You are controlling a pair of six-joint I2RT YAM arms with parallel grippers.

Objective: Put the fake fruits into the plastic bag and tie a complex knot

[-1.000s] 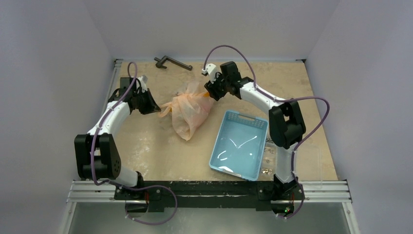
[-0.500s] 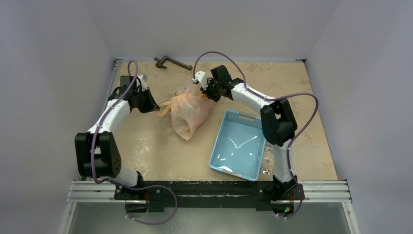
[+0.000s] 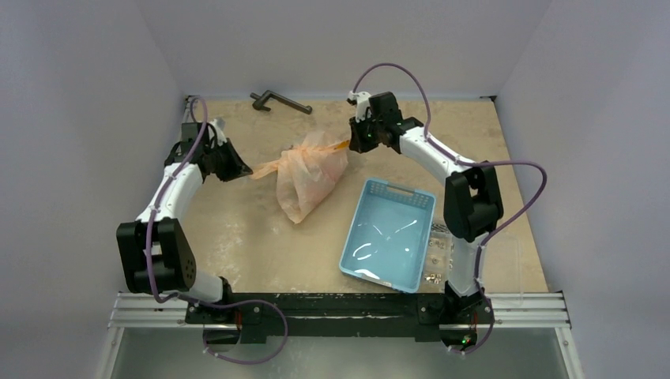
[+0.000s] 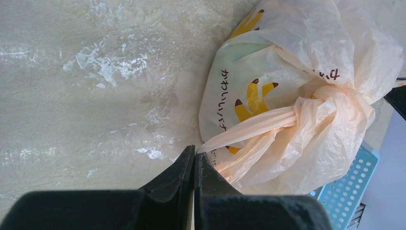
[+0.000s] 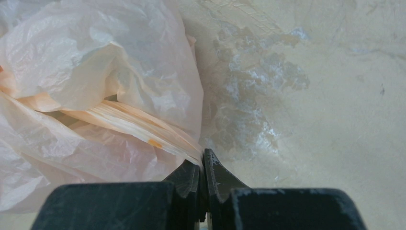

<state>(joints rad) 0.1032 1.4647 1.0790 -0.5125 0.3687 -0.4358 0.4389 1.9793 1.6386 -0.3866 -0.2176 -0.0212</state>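
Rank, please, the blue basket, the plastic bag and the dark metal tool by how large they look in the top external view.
Largest: blue basket.
Next: plastic bag, somewhat smaller.
Smallest: dark metal tool, clearly.

Plain pale lilac walls [image 3: 87, 118], mottled beige tabletop [image 3: 253, 237] with shiny patches, aluminium rail [image 3: 340, 313] along near edge

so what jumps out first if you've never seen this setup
The pale-orange plastic bag at mid-table, its ends drawn taut between the left arm and right arm, both sets of jaws shut on plastic. In the left wrist view a knot is tied at its neck. A light-blue basket sits to its right.
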